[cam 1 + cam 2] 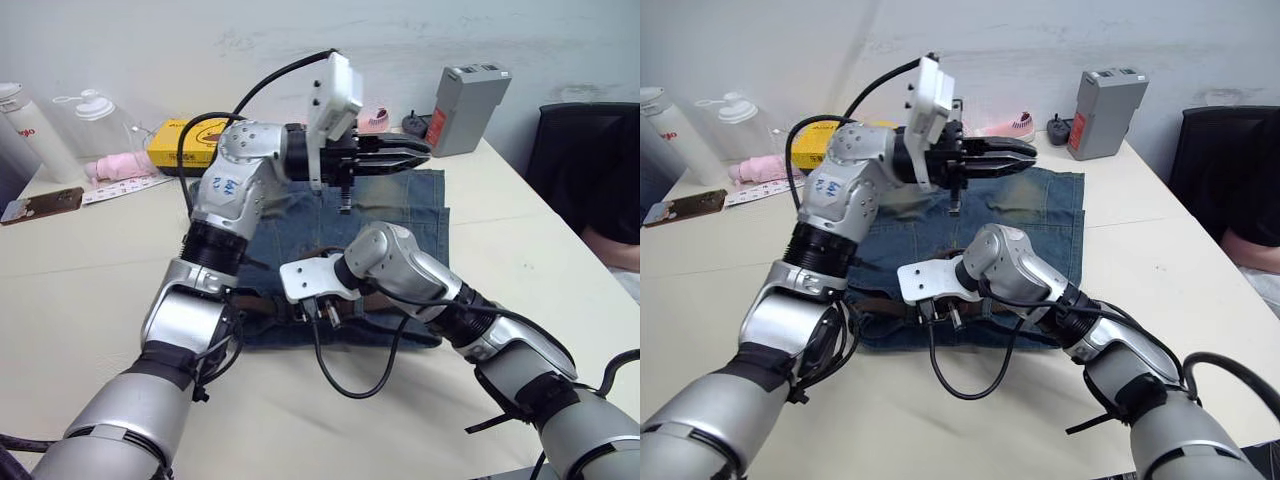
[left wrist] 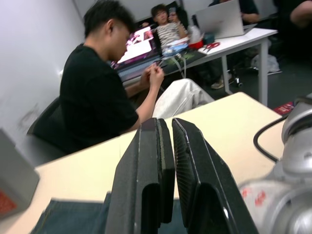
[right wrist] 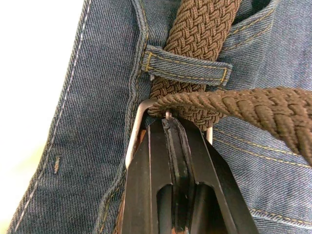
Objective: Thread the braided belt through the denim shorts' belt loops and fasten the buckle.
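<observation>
Denim shorts: faded blue denim shorts lie flat on the pale tabletop, waistband toward the robot at 6 o'clock, legs running to 12 o'clock.
Braided belt: dark-brown woven strap lies along the waistband; it passes under 1 blue denim belt loop, and a second stretch of strap crosses over toward 3 o'clock in the right wrist view.
Buckle: silver rectangular metal frame sits on the waistband just beside that loop, the strap running through it.
Right gripper: black two-fingered right gripper is down at the waistband, fingers pressed together, tips touching the buckle where the strap crosses it; whether they pinch anything, I cannot tell.
Left gripper: black two-fingered left gripper hangs raised above the shorts' legs, at 12 o'clock from the right gripper, fingers pressed nearly together with a thin slit between, holding nothing.
Surroundings: grey box at the table's 1 o'clock corner; yellow box and white bottle at 10 o'clock; person in a black shirt seated past the right edge.
</observation>
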`<move>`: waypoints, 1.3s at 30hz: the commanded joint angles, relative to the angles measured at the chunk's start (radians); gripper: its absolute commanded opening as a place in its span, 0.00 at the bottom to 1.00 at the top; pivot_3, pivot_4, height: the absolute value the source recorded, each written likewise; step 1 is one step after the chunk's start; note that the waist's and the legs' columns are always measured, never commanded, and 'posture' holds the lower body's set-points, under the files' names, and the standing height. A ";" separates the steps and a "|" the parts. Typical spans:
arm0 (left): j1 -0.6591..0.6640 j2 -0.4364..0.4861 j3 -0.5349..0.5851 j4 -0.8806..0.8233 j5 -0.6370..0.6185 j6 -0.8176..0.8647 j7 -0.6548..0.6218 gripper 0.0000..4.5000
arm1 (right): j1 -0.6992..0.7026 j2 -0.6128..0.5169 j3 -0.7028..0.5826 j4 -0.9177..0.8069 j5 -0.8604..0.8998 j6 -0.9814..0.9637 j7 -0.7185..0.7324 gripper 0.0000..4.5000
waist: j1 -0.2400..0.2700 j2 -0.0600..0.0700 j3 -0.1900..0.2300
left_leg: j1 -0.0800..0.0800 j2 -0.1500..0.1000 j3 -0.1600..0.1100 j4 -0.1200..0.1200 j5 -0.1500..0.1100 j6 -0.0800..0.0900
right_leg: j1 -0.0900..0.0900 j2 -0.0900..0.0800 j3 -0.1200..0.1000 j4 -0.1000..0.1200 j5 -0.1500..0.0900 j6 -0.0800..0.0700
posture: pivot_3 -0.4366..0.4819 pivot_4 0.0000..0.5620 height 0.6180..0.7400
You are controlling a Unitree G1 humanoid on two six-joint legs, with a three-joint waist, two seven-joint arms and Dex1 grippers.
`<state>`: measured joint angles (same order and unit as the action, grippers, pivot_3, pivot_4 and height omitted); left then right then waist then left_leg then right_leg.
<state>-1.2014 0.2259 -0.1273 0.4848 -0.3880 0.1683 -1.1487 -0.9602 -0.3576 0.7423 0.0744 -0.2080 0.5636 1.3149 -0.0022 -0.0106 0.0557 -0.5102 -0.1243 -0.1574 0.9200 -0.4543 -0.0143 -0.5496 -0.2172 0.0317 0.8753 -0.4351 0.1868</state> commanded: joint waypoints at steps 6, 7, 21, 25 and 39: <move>0.070 0.149 0.077 -0.010 0.022 0.068 0.014 0.11 | 0.153 -0.001 0.173 0.081 -0.027 0.029 0.082 0.02 | -0.002 0.003 -0.001 | 0.003 0.000 0.000 -0.004 0.000 -0.001 | -0.001 0.000 0.001 -0.002 0.000 0.001 | 0.48 0.27 0.05; 0.087 0.176 0.086 -0.017 0.017 0.091 0.011 0.16 | 0.156 0.000 0.169 0.079 -0.026 0.032 0.078 0.00 | -0.002 0.004 -0.002 | 0.003 0.000 0.000 -0.005 0.000 -0.001 | -0.001 0.000 0.001 -0.003 0.000 0.001 | 0.48 0.27 0.05; 0.261 0.329 0.035 0.006 0.048 0.276 -0.138 0.95 | 0.180 0.008 0.129 0.063 -0.031 0.053 0.055 0.00 | 0.001 0.000 -0.004 | 0.006 -0.001 -0.004 -0.009 -0.002 -0.003 | -0.002 0.002 0.001 -0.003 0.000 0.001 | 0.48 0.27 0.05; 0.271 0.307 0.015 0.063 0.072 0.265 -0.153 0.95 | 0.181 0.008 0.123 0.061 -0.034 0.056 0.053 0.00 | 0.000 0.001 -0.004 | 0.006 -0.001 -0.004 -0.009 -0.002 -0.003 | -0.002 0.002 0.001 -0.003 0.000 0.001 | 0.48 0.27 0.05; 0.327 0.281 -0.019 0.059 0.122 0.269 -0.184 0.90 | 0.179 0.016 0.109 0.062 -0.038 0.062 0.040 0.00 | 0.000 0.001 -0.004 | 0.005 -0.001 -0.004 -0.009 -0.002 -0.003 | -0.002 0.001 0.001 -0.003 0.000 0.001 | 0.48 0.27 0.05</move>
<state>-0.8756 0.5065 -0.1435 0.5847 -0.2642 0.4292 -1.3168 -0.9044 -0.3367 0.6984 0.0427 -0.2245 0.5693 1.3071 -0.0025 -0.0100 0.0518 -0.5047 -0.1249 -0.1612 0.9106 -0.4561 -0.0171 -0.5520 -0.2162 0.0323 0.8721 -0.4348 0.1878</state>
